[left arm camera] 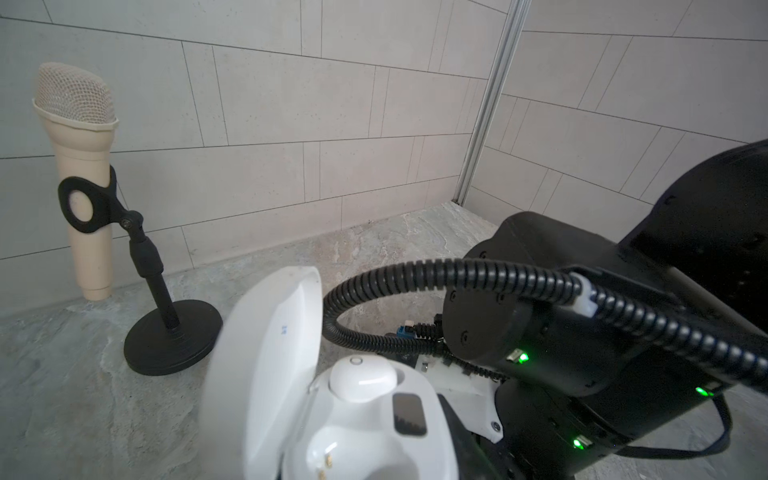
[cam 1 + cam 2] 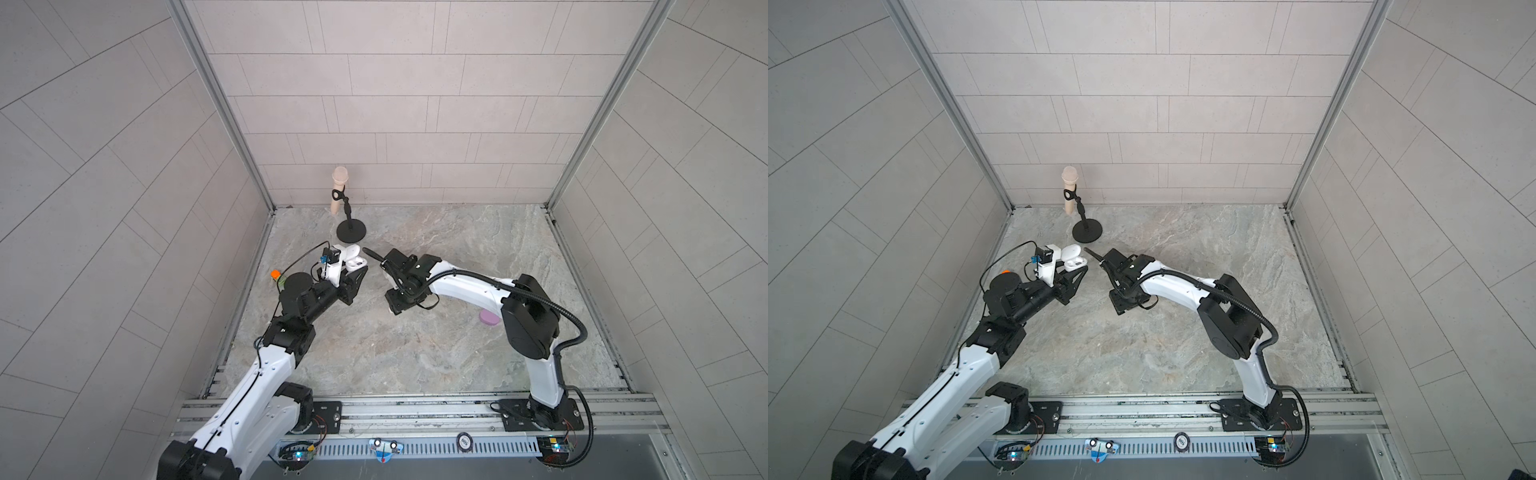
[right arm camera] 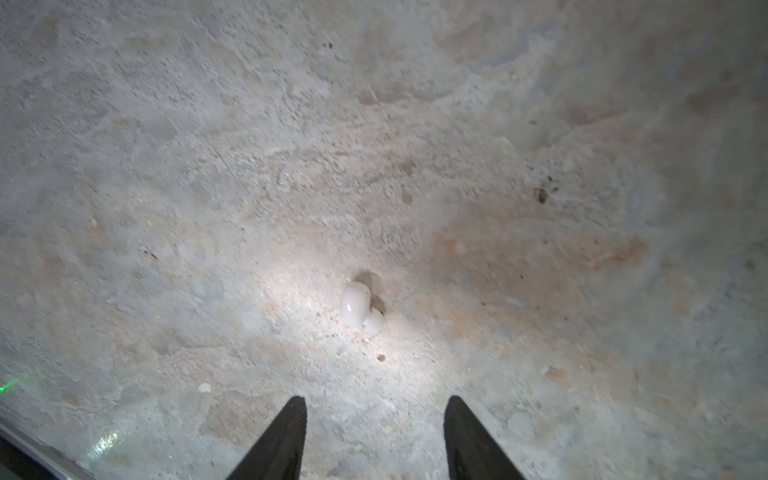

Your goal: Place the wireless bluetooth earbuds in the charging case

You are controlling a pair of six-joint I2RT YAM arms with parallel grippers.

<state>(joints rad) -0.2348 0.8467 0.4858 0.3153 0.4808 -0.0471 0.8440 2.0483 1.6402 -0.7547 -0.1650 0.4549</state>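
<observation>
My left gripper point(image 2: 354, 273) is shut on the white charging case point(image 2: 353, 261), holding it above the floor with its lid point(image 1: 266, 365) flipped open. One white earbud point(image 1: 360, 378) sits in the case's far socket. The near socket point(image 1: 332, 453) is empty, with gold contacts showing. A second white earbud point(image 3: 359, 308) lies alone on the stone floor. My right gripper point(image 3: 375, 400) hovers above the floor just short of that earbud, open, with nothing between its fingers. In both top views my right gripper point(image 2: 1098, 262) is close to the right of the case point(image 2: 1073, 259) and hides the loose earbud.
A beige microphone point(image 2: 338, 187) stands on a black stand point(image 2: 351, 231) at the back, just behind the case. A lilac rounded object point(image 2: 488, 318) lies on the floor, partly under the right arm. A small orange item point(image 2: 275, 274) sits at the left wall. Tiled walls close three sides.
</observation>
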